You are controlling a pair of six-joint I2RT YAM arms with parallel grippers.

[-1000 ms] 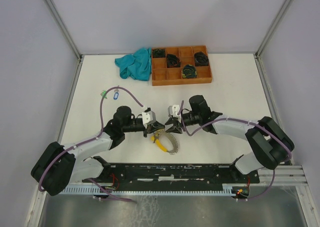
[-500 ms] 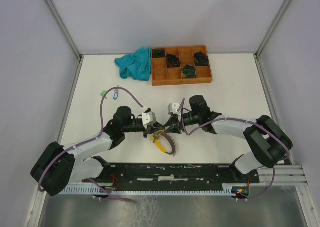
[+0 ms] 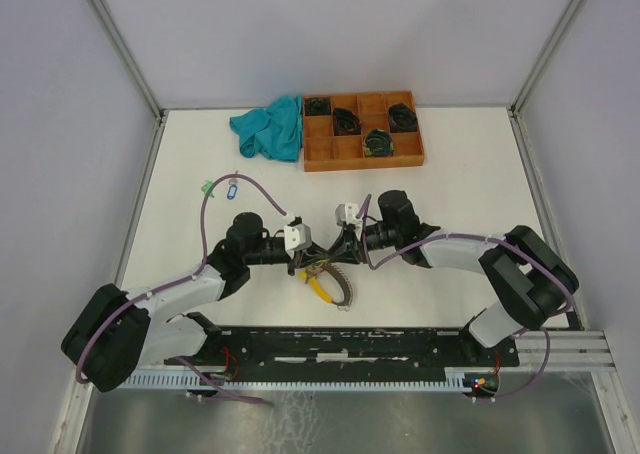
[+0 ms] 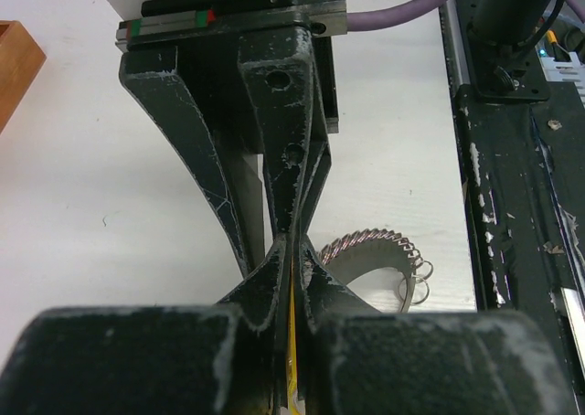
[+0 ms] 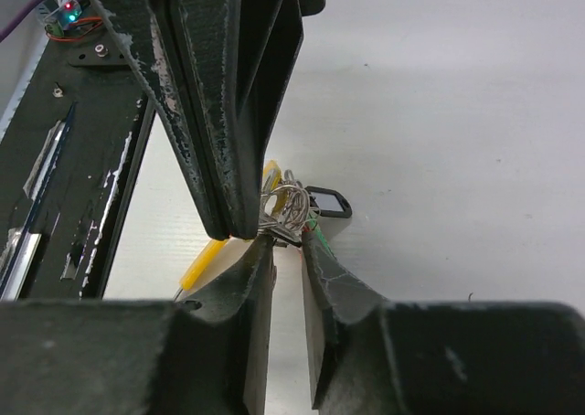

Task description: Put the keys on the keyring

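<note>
Right gripper (image 3: 335,252) has barely moved since a second ago and still meets the left gripper (image 3: 308,262) tip to tip at the near middle of the table (image 3: 450,184); its fingers have drawn closer together. Left arm has not moved. You see the left fingers (image 4: 315,292) pressed together, with a thin yellow strip clamped between them: that is the yellow part of the keyring (image 3: 326,284). The rest of the ring curves out below the tips toward the near edge, its coiled silver length and two small rings showing in the left wrist view. Right fingers (image 5: 324,278) stand a narrow gap apart at a bunch of small metal rings (image 5: 285,216) just past their tips; you cannot tell whether they pinch it. A dark tag (image 5: 327,202) lies just beyond the bunch. Two keys, green tag (image 3: 206,186) and blue tag (image 3: 232,187), lie side by side on the left of the table, well apart from the ring. Tray (image 3: 362,161) and teal cloth (image 3: 270,126) sit at the far edge.
</note>
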